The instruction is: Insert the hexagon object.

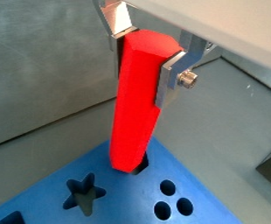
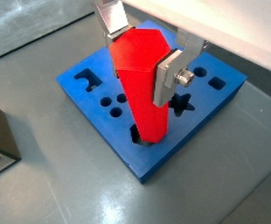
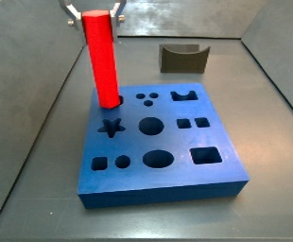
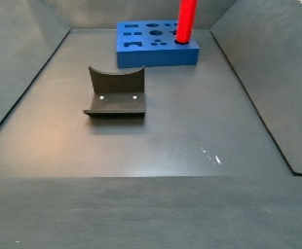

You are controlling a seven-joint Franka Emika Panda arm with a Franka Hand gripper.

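The pincer (image 2: 146, 54) grasps the top of the hexagon object (image 2: 144, 83), its silver fingers (image 2: 170, 77) pressed to opposite sides. The red rod stands upright, its lower end just above a hole at a corner of the blue block (image 3: 162, 142). The block rests on the grey tabletop (image 4: 154, 146), and the fixture (image 4: 115, 94) stands well apart from it.

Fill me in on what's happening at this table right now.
The Panda arm's gripper is shut on the top of the hexagon object, a long red rod, holding it nearly upright over the blue block. The rod's lower end hovers over a hole near one corner of the block, as both wrist views show, so all of its length is above the surface. The block's other shaped holes look empty. The dark fixture stands apart on the floor, untouched.
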